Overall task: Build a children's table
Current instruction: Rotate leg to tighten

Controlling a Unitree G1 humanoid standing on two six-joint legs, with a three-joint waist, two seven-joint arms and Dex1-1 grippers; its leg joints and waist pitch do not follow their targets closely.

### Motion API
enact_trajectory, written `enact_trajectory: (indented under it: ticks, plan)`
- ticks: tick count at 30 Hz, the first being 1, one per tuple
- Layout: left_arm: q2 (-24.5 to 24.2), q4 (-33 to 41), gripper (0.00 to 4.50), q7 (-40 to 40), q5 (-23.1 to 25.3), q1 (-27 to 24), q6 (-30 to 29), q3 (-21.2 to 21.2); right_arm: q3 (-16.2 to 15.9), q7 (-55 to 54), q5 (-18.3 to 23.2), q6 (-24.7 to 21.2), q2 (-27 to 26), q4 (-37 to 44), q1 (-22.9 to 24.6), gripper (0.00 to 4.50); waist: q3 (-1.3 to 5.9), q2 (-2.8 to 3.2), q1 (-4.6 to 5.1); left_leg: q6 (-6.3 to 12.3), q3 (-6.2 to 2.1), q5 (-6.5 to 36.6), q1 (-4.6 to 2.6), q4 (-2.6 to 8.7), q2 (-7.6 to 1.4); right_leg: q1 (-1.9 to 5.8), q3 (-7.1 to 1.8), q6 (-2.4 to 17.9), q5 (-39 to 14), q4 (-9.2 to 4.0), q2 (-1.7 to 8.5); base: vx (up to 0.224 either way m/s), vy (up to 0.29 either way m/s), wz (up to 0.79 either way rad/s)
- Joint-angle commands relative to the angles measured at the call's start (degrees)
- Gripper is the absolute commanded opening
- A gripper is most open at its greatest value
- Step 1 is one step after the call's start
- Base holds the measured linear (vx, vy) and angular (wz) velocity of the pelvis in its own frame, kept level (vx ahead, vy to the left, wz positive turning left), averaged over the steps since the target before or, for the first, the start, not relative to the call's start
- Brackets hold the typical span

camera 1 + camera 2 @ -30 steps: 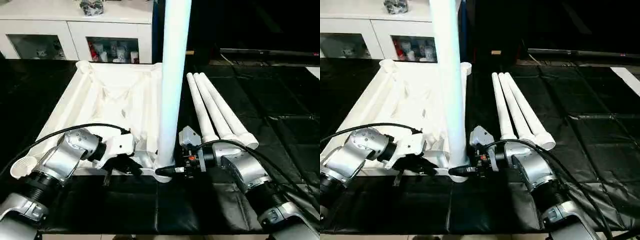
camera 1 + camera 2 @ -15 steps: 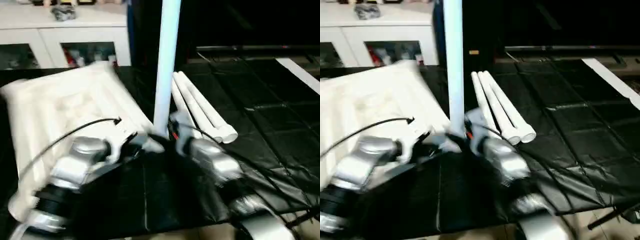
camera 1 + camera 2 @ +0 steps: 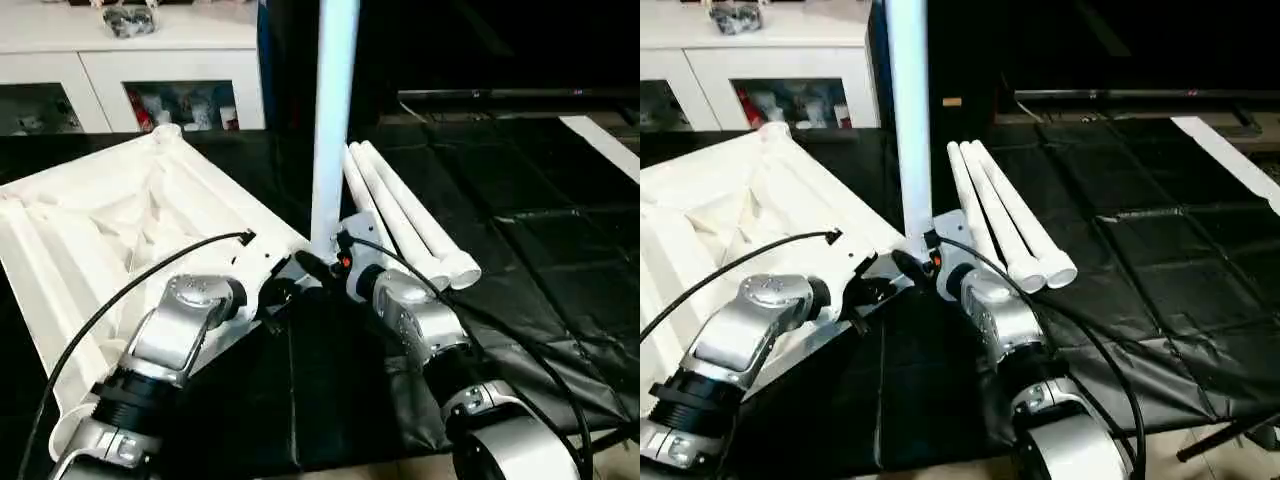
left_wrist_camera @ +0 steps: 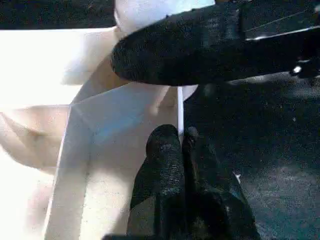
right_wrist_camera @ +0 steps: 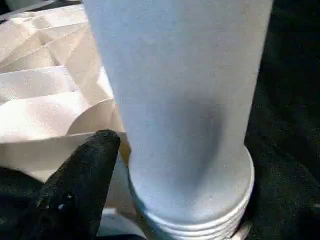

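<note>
White tabletop [image 3: 120, 225] now lies skewed at frame left, its near corner bearing the upright leg [image 3: 333, 110]; right pincer [image 3: 318, 270] spreading off it, left pincer [image 4: 182, 150] pressed together. Three legs [image 3: 410, 215] remain.

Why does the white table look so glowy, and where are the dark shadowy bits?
Left wrist view: strong light makes the table top glare almost blank white, with a grey shadow on its inner wall near the corner. Left eye view: the ribs under the table top cast soft grey shadows, the black mat shows faint shiny streaks, and the upright leg is brightly lit.
</note>
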State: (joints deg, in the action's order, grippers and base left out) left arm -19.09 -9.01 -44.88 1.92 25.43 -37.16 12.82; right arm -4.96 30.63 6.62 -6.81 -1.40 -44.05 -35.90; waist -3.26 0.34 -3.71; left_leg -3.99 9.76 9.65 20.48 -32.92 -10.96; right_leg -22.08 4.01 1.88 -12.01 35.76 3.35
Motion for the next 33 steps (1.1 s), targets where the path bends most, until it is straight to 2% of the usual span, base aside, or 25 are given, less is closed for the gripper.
enact_trajectory:
  ticks: [1,3,5,6,7,8,10,11,14,16,25,31,33]
  plan:
    - [-1.07,0.09,0.0,-2.53,-0.45,1.74,2.9,0.91,-0.88,4.24,0.89,-0.52,1.21,2.48,1.44,4.19,3.73,0.69,-0.4,1.16,-0.81,12.56,-0.16,3.47,-2.11,2.55,-3.29,10.26,-9.38,-4.85,4.69,0.0,0.0,0.0]
    - [-2.47,-0.72,0.0,-4.94,-0.66,1.92,4.84,1.46,-1.5,8.9,1.66,-0.61,4.21,6.41,2.97,4.45,3.75,0.72,-0.63,1.88,-0.76,11.13,-0.01,3.36,-2.01,2.66,-3.15,10.49,-6.64,-4.76,4.45,0.0,0.0,0.0]
    - [-4.25,-1.84,0.0,-8.21,-0.85,2.26,7.51,2.26,-2.19,14.11,2.49,-1.0,7.77,10.56,4.53,4.45,4.12,0.56,-1.22,2.59,-0.74,8.82,0.11,3.05,-1.98,2.91,-3.14,10.57,-3.51,-4.3,4.44,0.0,0.0,0.0]
    - [-4.98,-2.29,0.0,-9.87,-1.06,2.39,8.88,2.62,-2.54,16.28,2.78,-1.19,9.2,12.03,5.08,4.45,4.19,0.74,-1.51,3.0,-0.72,7.79,0.16,2.93,-1.97,2.77,-3.12,10.86,-1.61,-4.19,4.4,0.0,0.0,0.0]
    - [-6.25,-3.14,0.0,-12.23,-1.13,2.69,10.77,3.26,-3.25,19.47,2.87,-1.34,11.57,13.92,5.76,4.45,4.22,0.64,-1.69,3.13,-0.69,7.56,0.27,2.86,-1.99,2.81,-3.09,11.15,-0.68,-3.97,4.4,0.0,0.0,0.0]
    - [-6.69,-3.58,0.0,-13.19,-1.21,2.82,11.91,3.48,-3.56,20.79,2.89,-1.47,12.57,14.61,5.99,4.45,4.06,0.98,-1.72,3.15,-0.74,7.99,0.29,2.92,-1.97,2.67,-3.03,11.16,-1.21,-4.07,4.33,0.0,0.0,0.0]
    - [-8.05,-4.99,0.0,-17.37,-2.33,3.05,16.04,4.12,-4.58,25.78,2.88,-1.55,16.13,17.17,6.76,4.45,3.99,0.76,-1.91,2.84,-0.67,9.39,0.22,2.94,-2.0,2.73,-2.98,11.24,-3.14,-4.32,4.37,0.0,0.0,0.0]
    - [-8.4,-5.4,0.0,-18.54,-2.58,3.15,17.02,4.44,-4.62,26.98,2.94,-1.61,17.0,17.81,6.91,4.45,4.01,1.04,-2.07,2.5,-0.64,9.86,0.15,2.93,-2.13,2.66,-3.04,11.25,-3.58,-4.35,4.48,0.0,0.0,0.0]
    - [-9.33,-6.1,0.0,-22.21,-3.36,3.07,19.52,5.19,-5.26,30.32,3.34,-2.45,19.18,19.38,7.11,4.45,4.01,0.95,-2.22,2.26,-0.62,10.58,0.08,2.95,-2.15,2.6,-2.99,11.72,-4.32,-4.35,4.43,0.0,0.0,0.0]
    - [-11.59,-8.35,0.0,-27.29,-2.64,3.27,24.23,7.5,-7.37,35.09,3.63,-2.97,21.73,21.41,7.5,4.45,4.01,0.9,-2.73,2.39,-0.63,10.61,0.0,2.92,-2.27,2.59,-3.0,11.58,-4.55,-4.33,4.42,0.0,0.0,0.0]
    - [-13.11,-10.92,0.0,-32.85,-1.58,4.37,29.8,10.09,-11.53,42.93,2.67,-2.64,23.38,21.65,6.84,4.45,3.93,0.54,-2.92,1.7,-0.57,11.39,0.07,2.96,-2.36,2.52,-3.05,11.76,-6.77,-4.3,4.65,0.0,0.0,0.0]
    - [-12.97,-12.33,0.0,-34.35,-1.34,5.24,32.35,10.73,-12.17,41.61,2.02,-2.09,21.41,18.44,5.28,4.45,3.99,0.37,-2.9,1.57,-0.62,10.76,0.15,2.92,-2.35,2.49,-3.05,11.61,-7.56,-4.19,4.79,0.0,0.0,0.0]
    - [-12.98,-12.31,0.0,-34.43,-1.34,5.24,32.46,10.76,-12.01,41.23,2.11,-1.96,20.99,17.98,5.08,4.3,4.01,0.44,-2.9,1.43,-0.56,10.95,0.05,2.89,-2.39,2.42,-3.08,11.67,-7.72,-4.22,4.78,0.0,0.0,0.0]
